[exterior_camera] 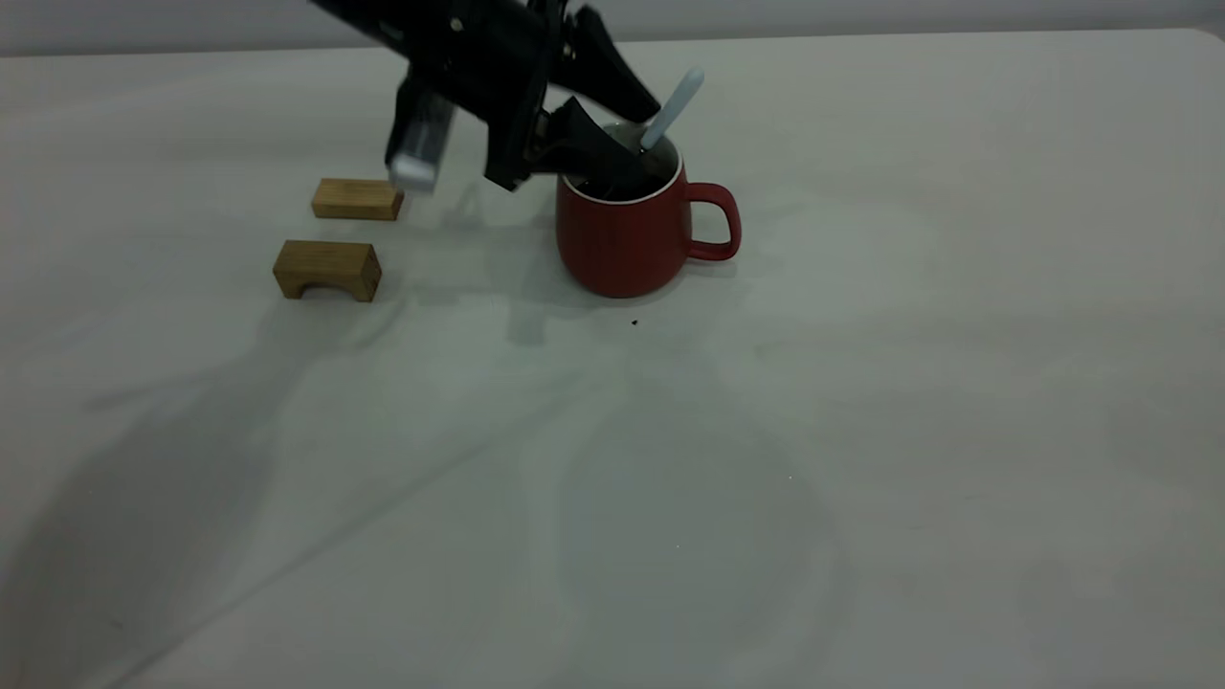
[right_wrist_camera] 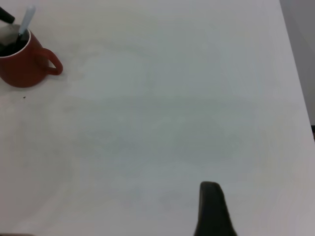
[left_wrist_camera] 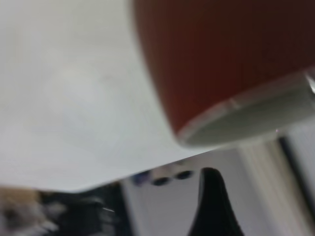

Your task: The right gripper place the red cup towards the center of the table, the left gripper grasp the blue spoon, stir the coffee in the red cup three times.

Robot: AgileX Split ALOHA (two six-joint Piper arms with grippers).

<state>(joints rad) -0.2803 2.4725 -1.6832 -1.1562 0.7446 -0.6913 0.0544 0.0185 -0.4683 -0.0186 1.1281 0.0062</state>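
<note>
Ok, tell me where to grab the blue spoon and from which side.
Grip the blue spoon on its pale handle, which sticks up and leans away from the left tool. Come from above: the bowl end is down in the red cup.

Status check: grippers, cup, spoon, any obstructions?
Left gripper over red cup, fingers above the rim. Blue spoon standing in cup. Right gripper parked clear. Wooden blocks aside.

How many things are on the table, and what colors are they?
Red: 1, the red cup
Blue: 1, the blue spoon standing in the cup
Wood brown: 2, flat wooden block, arched wooden block
Total: 4
</note>
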